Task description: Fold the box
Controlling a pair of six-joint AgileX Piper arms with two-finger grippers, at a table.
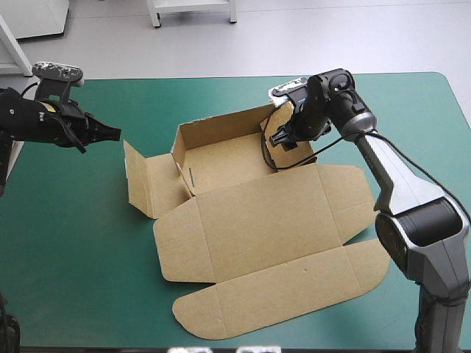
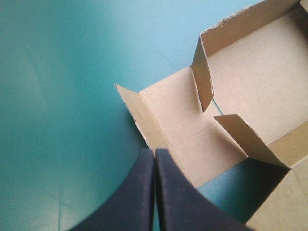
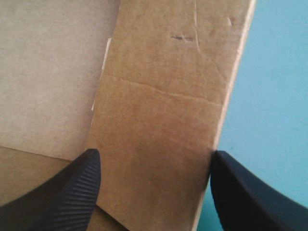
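We log the box (image 1: 265, 220) mid-table on the teal-green cover (image 1: 66, 250), part-formed. Its far wall (image 1: 221, 125) stands upright. The left flap (image 1: 147, 180) lies spread outward with its outer edge bent up. The lid (image 1: 287, 294) lies flat toward the near edge, its rounded tabs stopping short of that edge.

The right gripper (image 1: 283, 140) sits at the tray's right end. From its wrist we see the fingers wide apart, straddling a raised panel (image 3: 159, 110). One finger is on the board side, the other over bare cover beyond the panel's outer edge. Both tips are close to the panel's edges; we cannot tell if they touch it. It has nothing clamped.

The left gripper (image 1: 110, 133) hovers left of the box, apart from it. Its jaws are closed to a point on nothing, and the tip aims at the left flap.

For open room we note broad bare cover to the left and near-left, a strip along the far edge, and more on the right beyond the right arm.
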